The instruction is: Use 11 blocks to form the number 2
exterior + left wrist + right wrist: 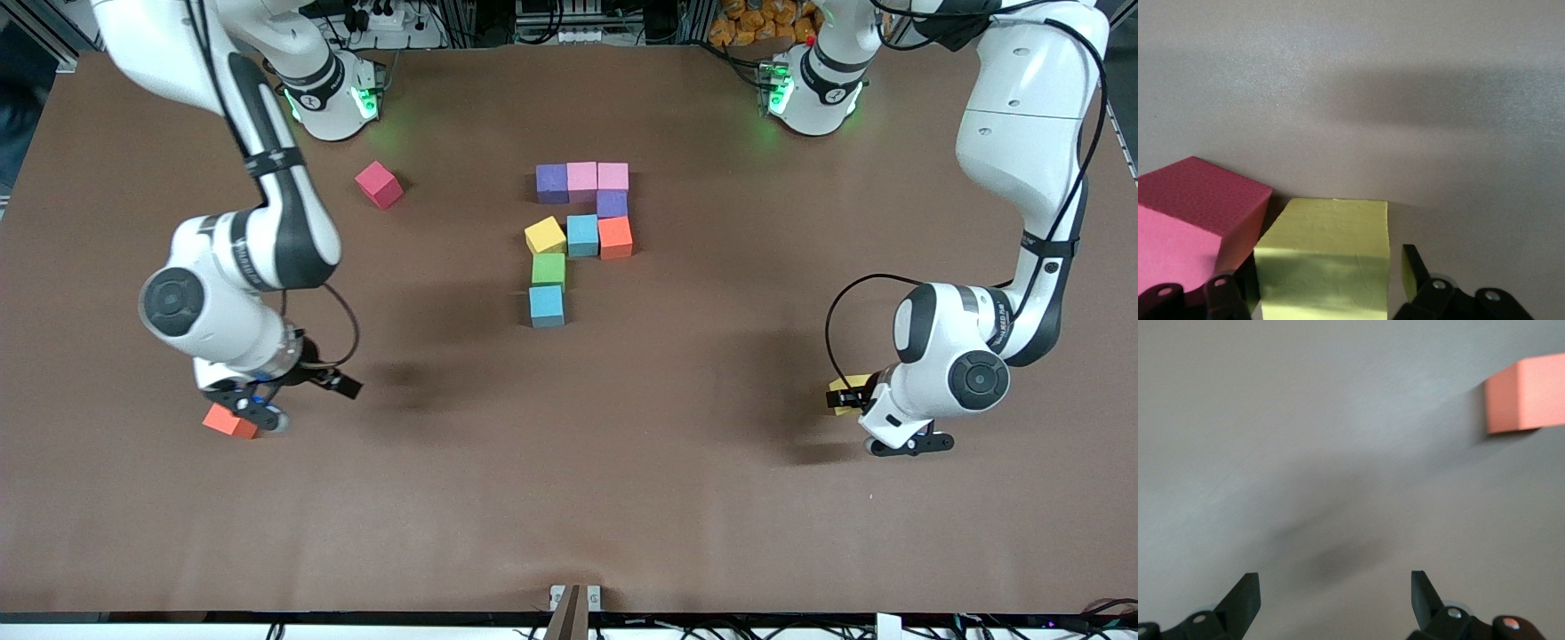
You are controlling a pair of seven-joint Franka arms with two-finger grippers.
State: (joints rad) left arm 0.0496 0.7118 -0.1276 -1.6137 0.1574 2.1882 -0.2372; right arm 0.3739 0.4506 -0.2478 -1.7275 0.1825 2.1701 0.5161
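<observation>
Nine blocks lie together mid-table as a partial number 2: purple (551,182), pink (581,178), pink (613,176), purple (612,204), yellow (545,236), sky-blue (582,235), orange (615,237), green (548,269), sky-blue (547,305). My left gripper (842,397) is low at the left arm's end of the table. It is open, with its fingers on either side of a yellow block (1328,247) that rests on the table; this block also shows in the front view (849,383). My right gripper (1335,587) is open and empty, and in the front view (255,411) it is right beside a lone orange block (228,421), which the right wrist view (1525,403) shows off to one side of it.
A crimson-red cube (380,184) lies alone near the right arm's base. Another crimson-red cube (1195,220) sits close beside the yellow block at my left gripper. The brown table (569,462) has broad bare room nearer the front camera.
</observation>
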